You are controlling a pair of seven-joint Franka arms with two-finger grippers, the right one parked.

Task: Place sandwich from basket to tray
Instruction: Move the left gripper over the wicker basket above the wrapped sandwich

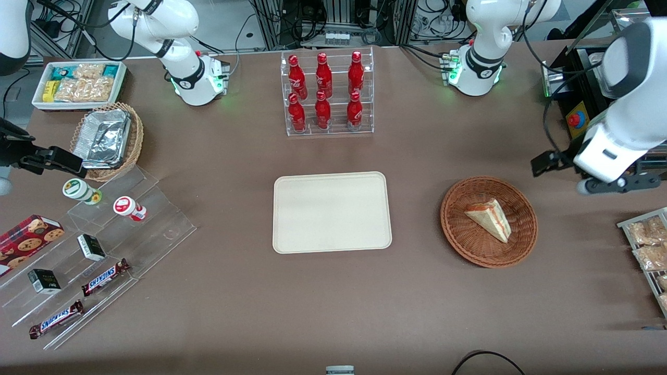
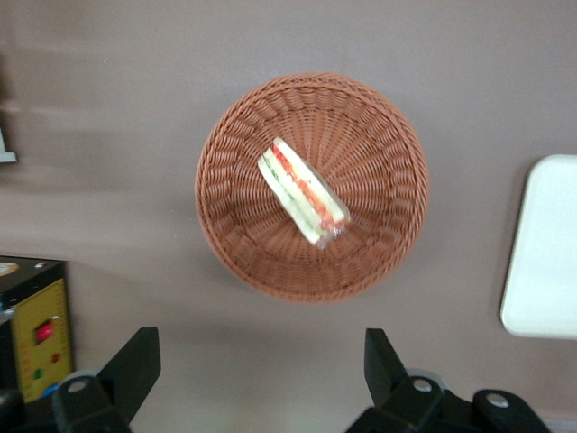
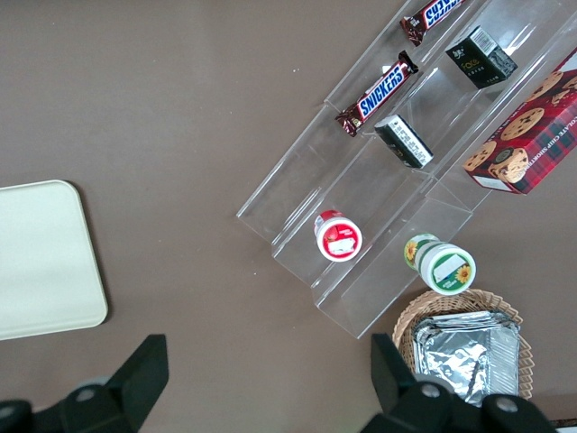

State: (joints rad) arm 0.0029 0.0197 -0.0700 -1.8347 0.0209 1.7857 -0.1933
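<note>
The sandwich [image 1: 490, 219] [image 2: 302, 191], a pale wedge with red filling, lies on its side in the round reddish-brown wicker basket [image 1: 453, 229] [image 2: 225, 180]. The cream tray [image 1: 332, 212] [image 2: 545, 244] sits bare mid-table, beside the basket toward the parked arm's end. My left gripper [image 1: 617, 183] [image 2: 261, 341] hangs above the table beside the basket, toward the working arm's end and slightly farther from the front camera. It is open, its dark fingertips [image 2: 144, 347] wide apart with only bare table between them.
A clear rack of red bottles [image 1: 327, 94] stands farther from the camera than the tray. A black control box with a red button [image 1: 576, 120] and a rack of snack packets [image 1: 649, 245] flank my arm. A stepped acrylic shelf [image 1: 104, 234] and a foil-filled basket [image 1: 107, 138] lie toward the parked arm's end.
</note>
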